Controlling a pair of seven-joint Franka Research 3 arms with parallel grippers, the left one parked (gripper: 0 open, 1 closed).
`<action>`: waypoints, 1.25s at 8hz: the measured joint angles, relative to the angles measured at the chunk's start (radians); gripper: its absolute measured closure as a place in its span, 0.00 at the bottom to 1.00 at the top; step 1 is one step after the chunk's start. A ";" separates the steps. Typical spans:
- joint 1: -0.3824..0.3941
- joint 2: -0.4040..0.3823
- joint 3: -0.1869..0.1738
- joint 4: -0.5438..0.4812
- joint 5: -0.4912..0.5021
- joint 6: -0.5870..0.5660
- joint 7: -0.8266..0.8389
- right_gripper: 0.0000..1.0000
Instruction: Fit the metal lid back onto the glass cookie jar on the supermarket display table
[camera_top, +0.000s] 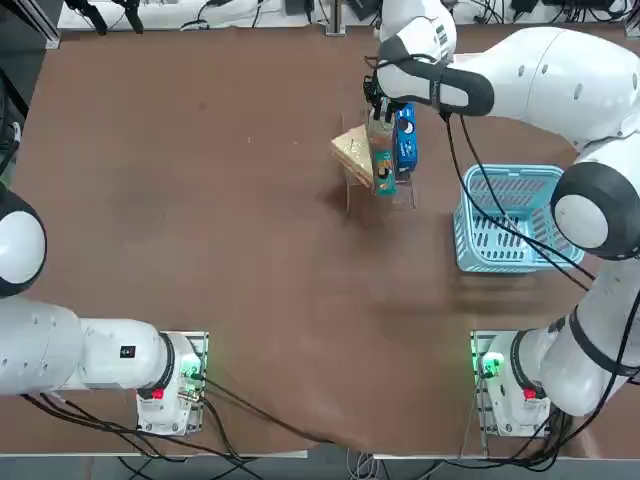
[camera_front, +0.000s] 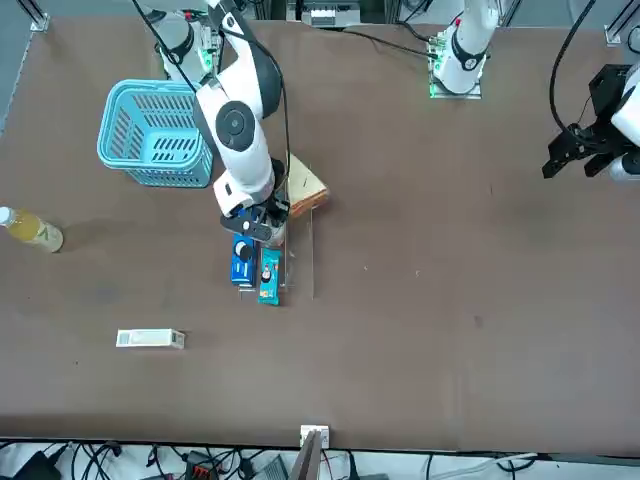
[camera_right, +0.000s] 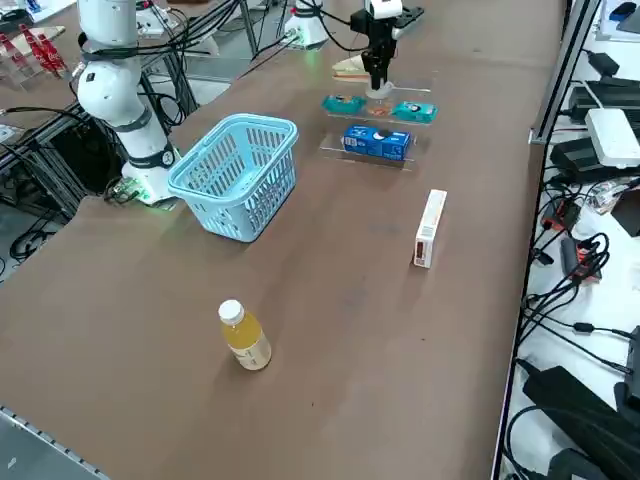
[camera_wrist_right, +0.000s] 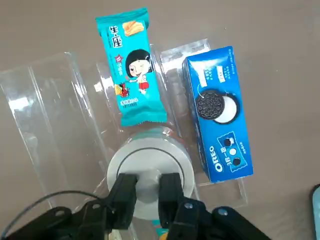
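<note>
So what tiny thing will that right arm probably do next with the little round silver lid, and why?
Probably open the fingers and lift straight up. In the wrist view the right gripper pinches the knob of the round silvery metal lid, which looks already seated on the clear glass cookie jar, between the teal snack packet and the blue cookie box.

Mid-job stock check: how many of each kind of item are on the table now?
Blue plastic basket: 1
Yellow drink bottle: 1
White oblong carton: 1
Blue Oreo biscuit box: 1
Teal snack packets: 2
Wrapped triangular sandwich: 1
Clear plastic display stand: 1
Round silvery metal lid, under the right hand: 1
Glass cookie jar, under the lid: 1
Total: 10
</note>
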 joint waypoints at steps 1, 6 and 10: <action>0.000 0.000 0.000 -0.001 0.000 0.001 0.000 0.72; 0.000 0.000 -0.001 -0.001 0.000 0.003 0.001 0.69; 0.000 0.001 -0.008 -0.001 0.000 0.005 0.001 0.53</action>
